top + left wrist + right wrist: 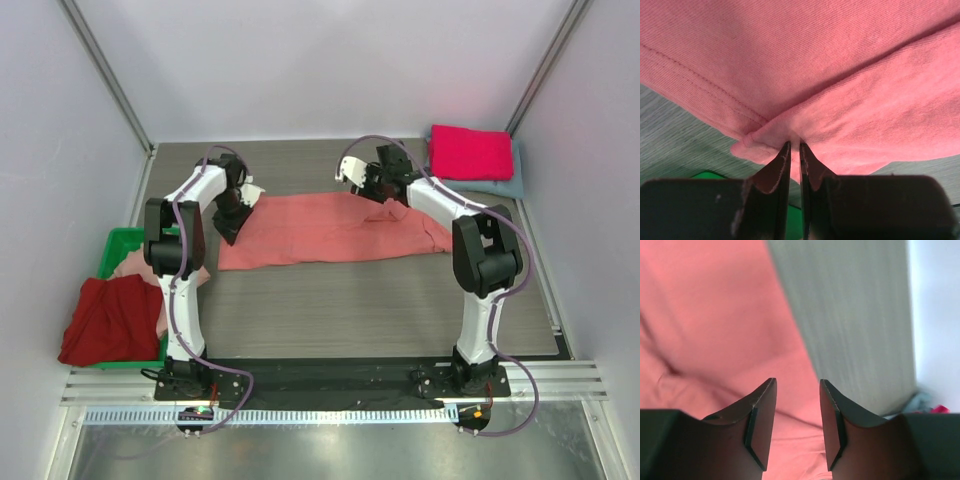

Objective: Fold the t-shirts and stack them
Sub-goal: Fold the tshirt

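Currently folding: salmon t-shirt (330,232) flat on counter (350,310); left gripper (795,145), jaws pinching its left hem; right gripper (797,381), jaws parted, probably must grasp next.

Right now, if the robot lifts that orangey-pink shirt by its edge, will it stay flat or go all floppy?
Probably floppy: the salmon shirt lies in soft wrinkles, and its edge bunches where the left gripper pinches it. It likely weighs little, being thin cloth. Pushed, it would probably crumple rather than slide whole.
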{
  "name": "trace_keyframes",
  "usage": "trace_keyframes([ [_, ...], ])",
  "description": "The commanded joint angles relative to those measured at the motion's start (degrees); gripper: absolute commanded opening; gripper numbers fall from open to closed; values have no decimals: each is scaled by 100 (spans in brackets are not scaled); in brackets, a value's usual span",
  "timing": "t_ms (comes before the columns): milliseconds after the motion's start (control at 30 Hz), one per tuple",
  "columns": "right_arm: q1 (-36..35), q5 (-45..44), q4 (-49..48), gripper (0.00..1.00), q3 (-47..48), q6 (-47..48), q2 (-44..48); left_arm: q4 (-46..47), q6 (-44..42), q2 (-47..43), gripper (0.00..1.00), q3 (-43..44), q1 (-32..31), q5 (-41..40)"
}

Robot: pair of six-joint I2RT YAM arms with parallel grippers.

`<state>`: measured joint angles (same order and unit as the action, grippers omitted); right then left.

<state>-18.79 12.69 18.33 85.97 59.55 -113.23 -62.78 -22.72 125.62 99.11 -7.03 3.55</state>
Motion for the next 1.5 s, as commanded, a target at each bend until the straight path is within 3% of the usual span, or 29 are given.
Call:
trace_keyframes([
  [0,-90,-1030,-1567,46,-133,-698,353,64,-31,-353,13,135,-18,-240],
  [100,-73,-1242,-1806,47,-370,-1024,853,249,-13,-538,14,117,-71,-302],
  [200,-64,-1076,-1456,49,-748,-1033,1206,223,-92,-600,14,188,-141,-267],
  [433,-37,14,65,50,-1767,-646,1848,65,-391,-408,10,161,-360,-13],
  [667,-37,313,443,50,-1602,-585,1331,-199,-277,-38,0,-23,-387,207],
  [1400,-29,-179,295,47,-1302,-462,539,-15,-154,208,0,-305,-387,84],
  [1467,-29,-232,233,39,-1276,-506,487,-41,-154,243,0,-252,-378,93],
])
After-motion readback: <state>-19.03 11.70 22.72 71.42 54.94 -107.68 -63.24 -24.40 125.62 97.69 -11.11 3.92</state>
